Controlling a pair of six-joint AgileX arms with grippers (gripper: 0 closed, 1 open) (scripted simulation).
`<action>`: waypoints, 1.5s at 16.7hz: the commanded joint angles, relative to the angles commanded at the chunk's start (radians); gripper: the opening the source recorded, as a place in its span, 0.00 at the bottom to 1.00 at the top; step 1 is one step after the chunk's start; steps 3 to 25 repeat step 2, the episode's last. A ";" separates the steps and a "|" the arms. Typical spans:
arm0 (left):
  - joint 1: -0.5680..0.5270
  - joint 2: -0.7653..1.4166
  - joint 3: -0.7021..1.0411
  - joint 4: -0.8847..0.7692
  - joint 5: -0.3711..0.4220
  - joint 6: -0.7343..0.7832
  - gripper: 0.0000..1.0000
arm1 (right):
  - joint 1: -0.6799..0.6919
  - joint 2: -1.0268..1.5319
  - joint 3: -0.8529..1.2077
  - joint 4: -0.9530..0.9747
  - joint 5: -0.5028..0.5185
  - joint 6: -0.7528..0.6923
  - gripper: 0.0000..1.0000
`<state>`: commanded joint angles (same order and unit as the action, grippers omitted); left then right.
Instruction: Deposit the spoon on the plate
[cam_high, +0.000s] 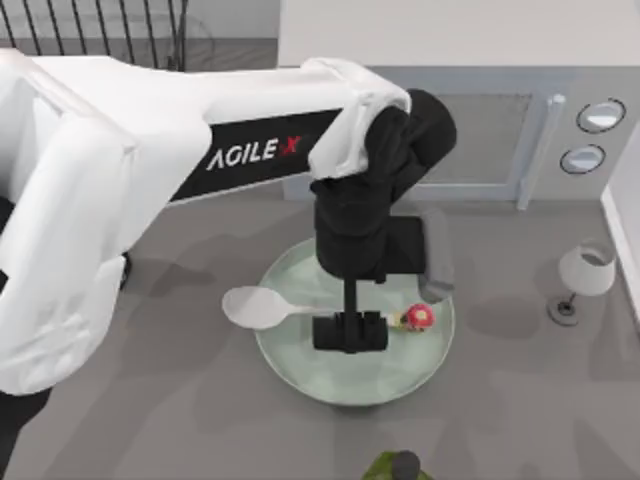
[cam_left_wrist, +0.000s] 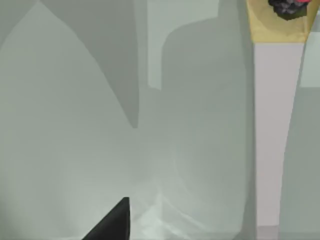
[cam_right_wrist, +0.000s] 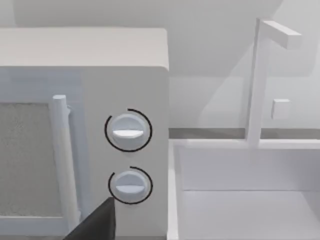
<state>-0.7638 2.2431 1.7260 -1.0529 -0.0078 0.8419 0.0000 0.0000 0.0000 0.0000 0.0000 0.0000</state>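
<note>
The spoon (cam_high: 262, 308) lies across the plate (cam_high: 300, 375), its bowl overhanging the rim at nine o'clock and its red-and-yellow knob resting inside toward three o'clock. The left gripper (cam_high: 349, 332) sits low over the handle at the plate's centre; I cannot tell whether it grips or has let go. By my judgement the drop is nearly done, with release and retreat left. The grey bench (cam_high: 160, 420) carries a microwave (cam_high: 520, 140) at one o'clock and a small lamp (cam_high: 583, 275) at three.

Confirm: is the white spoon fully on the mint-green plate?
Partly. The white spoon's bowl overhangs the pale mint-green round plate's left rim; handle and red-yellow knob lie over it, under the left tool.
</note>
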 joint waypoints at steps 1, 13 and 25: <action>0.000 0.000 0.000 0.000 0.000 0.000 1.00 | 0.000 0.000 0.000 0.000 0.000 0.000 1.00; 0.000 0.000 0.000 0.000 0.000 0.000 1.00 | 0.000 0.000 0.000 0.000 0.000 0.000 1.00; 0.000 0.000 0.000 0.000 0.000 0.000 1.00 | 0.000 0.000 0.000 0.000 0.000 0.000 1.00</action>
